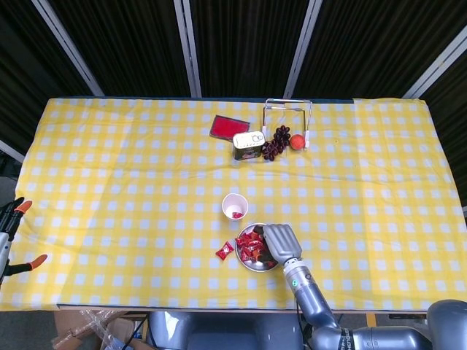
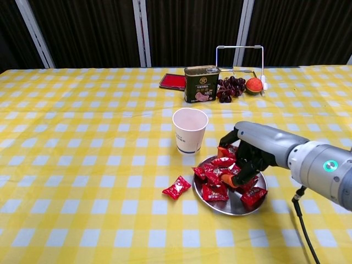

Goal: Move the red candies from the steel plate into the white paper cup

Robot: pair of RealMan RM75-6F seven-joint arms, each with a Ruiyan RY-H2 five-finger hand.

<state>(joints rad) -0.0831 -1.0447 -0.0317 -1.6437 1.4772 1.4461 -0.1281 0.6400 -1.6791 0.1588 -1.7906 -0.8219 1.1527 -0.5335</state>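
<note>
Steel plate (image 2: pixel 234 204) nearest, red candies (image 2: pixel 220 176) piled in it; right robot hand (image 2: pixel 250 154) curled over pile, gripping candy (image 2: pixel 225 151). Stray candy (image 2: pixel 177 187) on surface left of plate. White paper cup (image 2: pixel 190 130) just behind. Left robot hand open at table's left edge.

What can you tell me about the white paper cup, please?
The white paper cup stands upright and open-topped on the yellow checked tablecloth, just behind the steel plate. It tapers toward its base, where there is a faint blue mark. The head view shows a little red inside it. The right hand, over the plate beside it, does not touch it.
</note>
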